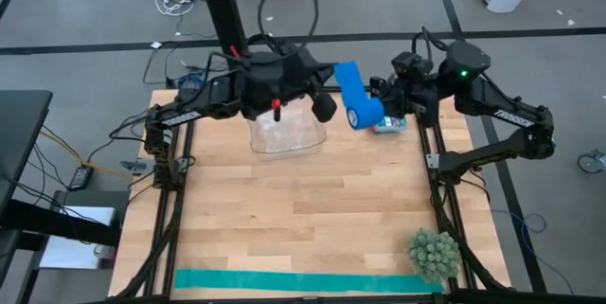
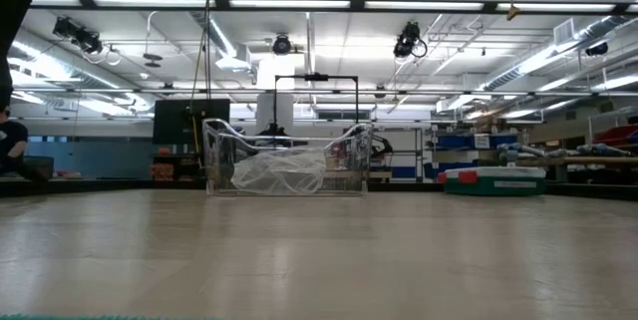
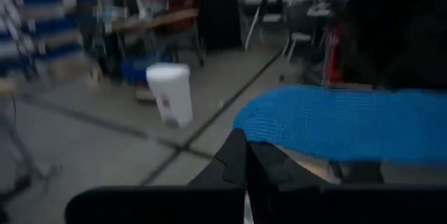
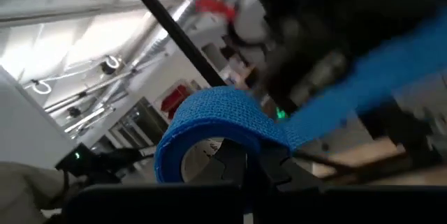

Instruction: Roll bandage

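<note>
Mid-roll: we see the right gripper [image 1: 377, 115] clamped on the bandage [image 1: 356, 96] roll, aloft; the left gripper [image 1: 329, 74], fingers closed, pinches its free tail. Next, we judge, another winding turn under tension.

The bandage [image 1: 358, 98] is royal blue stretchy fabric w/ a knit-looking texture, and it's hanging in the air above the far end of the surface, not lying flat on it. It's only partly rolled rn: one end is curling into a small open-core roll [image 4: 209, 137] w/ a hollow middle, and a flat tail [image 3: 349, 123] is running off from it at an angle toward the other arm. The strip is looking smooth and fairly taut between both ends.
</note>
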You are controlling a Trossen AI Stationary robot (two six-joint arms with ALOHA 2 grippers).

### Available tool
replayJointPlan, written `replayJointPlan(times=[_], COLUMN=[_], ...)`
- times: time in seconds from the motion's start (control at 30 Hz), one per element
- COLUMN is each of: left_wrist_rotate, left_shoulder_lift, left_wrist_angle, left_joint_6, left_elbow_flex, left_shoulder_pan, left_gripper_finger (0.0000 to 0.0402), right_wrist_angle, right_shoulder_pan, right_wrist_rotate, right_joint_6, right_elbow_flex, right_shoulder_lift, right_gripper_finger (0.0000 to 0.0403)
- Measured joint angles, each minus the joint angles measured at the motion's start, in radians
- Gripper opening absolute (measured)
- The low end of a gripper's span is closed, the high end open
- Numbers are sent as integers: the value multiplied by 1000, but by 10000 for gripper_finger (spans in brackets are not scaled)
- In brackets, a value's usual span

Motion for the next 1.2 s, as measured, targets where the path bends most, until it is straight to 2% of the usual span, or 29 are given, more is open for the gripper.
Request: replayJointPlan(times=[0.13,0.3,0.63,0.83,1.03,1.2], left_wrist_rotate=[60,72,74,76,78,76], left_shoulder_lift=[-8,-12,-11,-11,-10,-10], left_wrist_angle=[100,113,245,262,256,218], left_joint_6=[126,184,433,448,497,497], left_elbow_flex=[0,0,0,0,0,0], left_shoulder_pan=[-2,-17,-75,-87,-112,-141], left_gripper_finger=[5,6,6,6,6,7], right_wrist_angle=[-107,-190,-195,-187,-55,-27], right_shoulder_pan=[5,4,-13,-38,-73,-134], right_wrist_rotate=[2,32,36,12,-46,-78], right_joint_6=[3,14,93,100,167,185], right_elbow_flex=[0,0,-5,-82,-178,-225], right_shoulder_lift=[0,5,7,7,7,7], right_gripper_finger=[0,0,0,0,0,0])
